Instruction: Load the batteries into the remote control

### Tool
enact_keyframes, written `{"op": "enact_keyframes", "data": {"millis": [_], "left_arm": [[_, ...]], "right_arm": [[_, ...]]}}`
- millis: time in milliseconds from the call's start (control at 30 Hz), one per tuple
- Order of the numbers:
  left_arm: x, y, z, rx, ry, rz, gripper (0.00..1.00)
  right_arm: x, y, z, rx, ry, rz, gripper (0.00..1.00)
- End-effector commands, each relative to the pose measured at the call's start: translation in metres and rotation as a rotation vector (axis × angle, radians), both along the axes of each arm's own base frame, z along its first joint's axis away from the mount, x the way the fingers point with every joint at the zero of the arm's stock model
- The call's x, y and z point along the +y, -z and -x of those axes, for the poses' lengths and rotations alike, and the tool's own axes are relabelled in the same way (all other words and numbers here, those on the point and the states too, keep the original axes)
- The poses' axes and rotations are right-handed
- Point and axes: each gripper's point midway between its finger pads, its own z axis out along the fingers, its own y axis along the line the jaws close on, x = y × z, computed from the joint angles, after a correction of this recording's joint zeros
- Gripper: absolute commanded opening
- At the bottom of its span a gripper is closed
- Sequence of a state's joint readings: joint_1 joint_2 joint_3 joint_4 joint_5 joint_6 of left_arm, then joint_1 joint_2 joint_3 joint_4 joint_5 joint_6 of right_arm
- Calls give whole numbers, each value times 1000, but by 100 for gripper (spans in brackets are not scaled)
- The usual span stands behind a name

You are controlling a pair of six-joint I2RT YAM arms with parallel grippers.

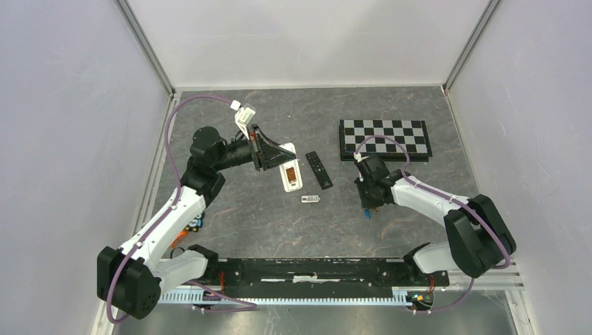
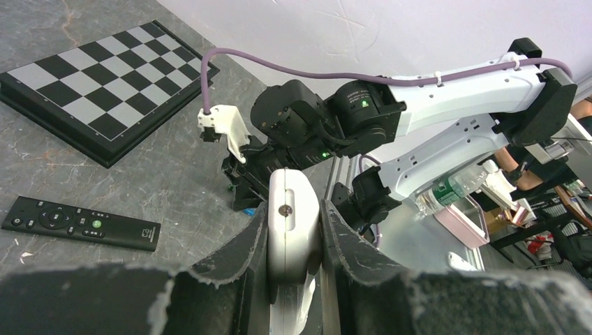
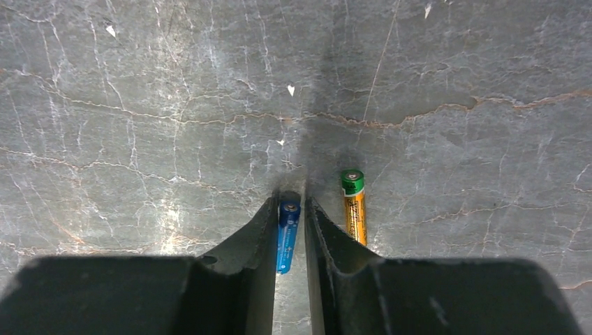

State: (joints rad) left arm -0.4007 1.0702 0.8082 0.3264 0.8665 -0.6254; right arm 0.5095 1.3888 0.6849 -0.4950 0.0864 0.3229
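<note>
At table (image 3: 139,105) right claw (image 3: 290,204) straddles blue battery (image 3: 287,236), pinch unclear; left claw (image 2: 294,213) pinches remote (image 2: 293,185).

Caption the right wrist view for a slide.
Right tool straddles the blue battery on the table, orange battery lying just beside it.

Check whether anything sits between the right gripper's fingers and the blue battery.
Nothing visible does. The blue battery lies directly between the right gripper's fingers. Whether they pinch it or only straddle it, I cannot tell. The orange battery lies beside it, outside one finger, not in the gap.
</note>
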Motion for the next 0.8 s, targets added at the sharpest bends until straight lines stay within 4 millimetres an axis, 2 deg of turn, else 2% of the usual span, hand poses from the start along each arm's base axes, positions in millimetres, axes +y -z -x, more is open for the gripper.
{"op": "enact_keyframes", "data": {"millis": [0, 67, 167, 233, 300, 433, 533, 667, 767], "left_arm": [[3, -18, -3, -96, -20, 4, 2], [3, -18, -6, -93, -36, 2, 2], [5, -15, -15, -73, -90, -2, 2], [7, -11, -26, -40, -148, 3, 2], [8, -6, -36, -2, -191, 7, 2], [8, 4, -54, 94, -260, 30, 2], [5, 8, -63, 159, -284, 64, 2], [-2, 9, -70, 221, -290, 105, 2], [-8, 6, -72, 252, -280, 131, 2]], "right_arm": [[-4, 8, 10, 47, -17, 17, 21], [-4, 8, 9, 41, -18, 16, 14], [5, -1, -2, -21, -23, -31, 10], [21, -18, -16, -111, -33, -122, 8], [38, -46, -34, -226, -47, -222, 6], [78, -123, -58, -473, -140, -473, 6], [101, -191, -67, -656, -212, -646, 6], [124, -264, -65, -790, -285, -839, 7], [140, -308, -58, -858, -329, -945, 7]]}}
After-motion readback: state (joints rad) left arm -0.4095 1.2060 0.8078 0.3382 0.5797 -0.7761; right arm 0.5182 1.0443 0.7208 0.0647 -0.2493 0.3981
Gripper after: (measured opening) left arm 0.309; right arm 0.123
